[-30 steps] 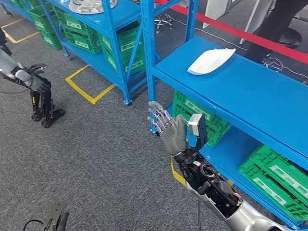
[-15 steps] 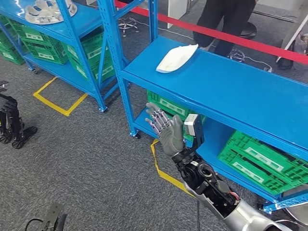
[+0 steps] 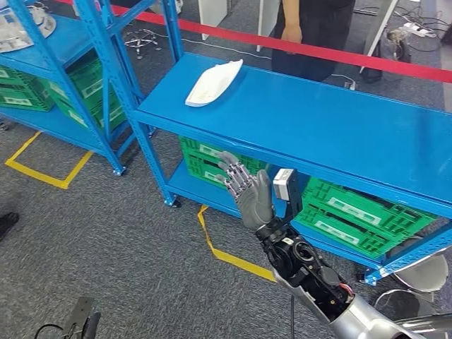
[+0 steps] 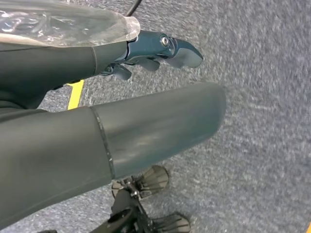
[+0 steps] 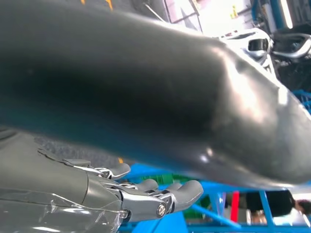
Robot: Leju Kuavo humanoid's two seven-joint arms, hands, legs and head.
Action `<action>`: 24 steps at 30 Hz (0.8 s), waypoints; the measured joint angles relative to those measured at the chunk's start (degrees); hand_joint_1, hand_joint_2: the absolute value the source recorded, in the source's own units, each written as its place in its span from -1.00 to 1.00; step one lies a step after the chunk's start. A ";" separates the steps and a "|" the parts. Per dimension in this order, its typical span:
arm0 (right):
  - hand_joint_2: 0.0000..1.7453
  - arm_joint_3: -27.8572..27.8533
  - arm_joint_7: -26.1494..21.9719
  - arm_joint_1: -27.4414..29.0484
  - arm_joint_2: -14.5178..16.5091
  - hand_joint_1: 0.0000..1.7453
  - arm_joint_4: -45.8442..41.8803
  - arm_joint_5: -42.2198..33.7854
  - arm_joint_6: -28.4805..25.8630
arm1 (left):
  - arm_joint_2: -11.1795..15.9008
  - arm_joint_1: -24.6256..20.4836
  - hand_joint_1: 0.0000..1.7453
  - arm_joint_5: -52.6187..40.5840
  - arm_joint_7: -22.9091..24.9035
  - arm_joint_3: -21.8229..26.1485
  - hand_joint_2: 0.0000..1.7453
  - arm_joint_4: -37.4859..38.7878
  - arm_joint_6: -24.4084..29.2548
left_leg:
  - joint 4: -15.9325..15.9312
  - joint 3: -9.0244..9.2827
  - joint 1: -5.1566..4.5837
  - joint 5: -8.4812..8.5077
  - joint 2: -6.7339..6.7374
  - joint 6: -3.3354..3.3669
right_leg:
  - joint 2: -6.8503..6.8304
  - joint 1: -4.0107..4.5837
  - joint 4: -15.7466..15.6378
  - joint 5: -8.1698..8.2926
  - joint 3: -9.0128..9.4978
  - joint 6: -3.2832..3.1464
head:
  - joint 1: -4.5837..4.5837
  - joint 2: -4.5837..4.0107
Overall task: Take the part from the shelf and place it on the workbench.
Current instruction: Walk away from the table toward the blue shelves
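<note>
Head view: the right hand [image 3: 251,195] is raised in front of a blue shelf [image 3: 320,120], palm turned sideways, fingers [image 3: 233,174] spread and straight, holding nothing. The part [image 3: 214,82] lies flat on the shelf's top board, well beyond the fingertips and a little to their left. It is a white, thin, leaf-shaped piece with a pointed end and a slightly raised rim; no writing can be read on it. Just past the fingers, on the lower board, stand green crates [image 3: 341,212] with white labels, too small to read. A red barrier tape [image 3: 330,53] runs behind the shelf, and a person [image 3: 314,32] in dark clothes stands beyond it. Yellow floor tape [image 3: 229,254] lies below the hand.

Left wrist view: the left hand [image 4: 110,126] hangs over grey carpet [image 4: 264,97]; its dark fingers [image 4: 165,48] stretch out straight, gripping nothing.

Right wrist view: the thick thumb fills the foreground, and the right hand's fingers point, uncurled and empty, toward blurred blue shelf framing.
</note>
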 joint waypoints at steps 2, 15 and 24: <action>-1.00 -0.05 0.01 0.02 0.03 -1.00 -0.02 0.05 0.18 | -0.10 -0.15 -1.00 -0.02 -0.03 0.00 -1.00 0.00 0.03 | 1.23 -0.26 0.30 -1.10 -0.83 -0.52 | 1.25 -0.08 -0.19 0.24 0.00 -0.65 | -0.22 0.00; -1.00 -0.27 0.17 -0.04 0.35 -1.00 -0.02 0.21 0.51 | 0.01 -0.01 -1.00 -0.19 -0.02 0.00 -1.00 0.02 0.38 | 0.54 -1.19 0.12 0.36 -10.22 0.89 | 10.16 0.04 -0.38 1.26 -0.70 -0.59 | -0.84 0.00; -1.00 -0.69 0.30 0.08 0.35 -1.00 0.11 0.16 0.48 | -0.28 0.02 -1.00 -0.24 -0.06 0.00 -1.00 0.02 0.33 | -0.61 -0.52 0.18 0.72 -4.33 2.19 | 3.00 -0.30 16.44 -6.29 -8.54 1.27 | 0.07 0.00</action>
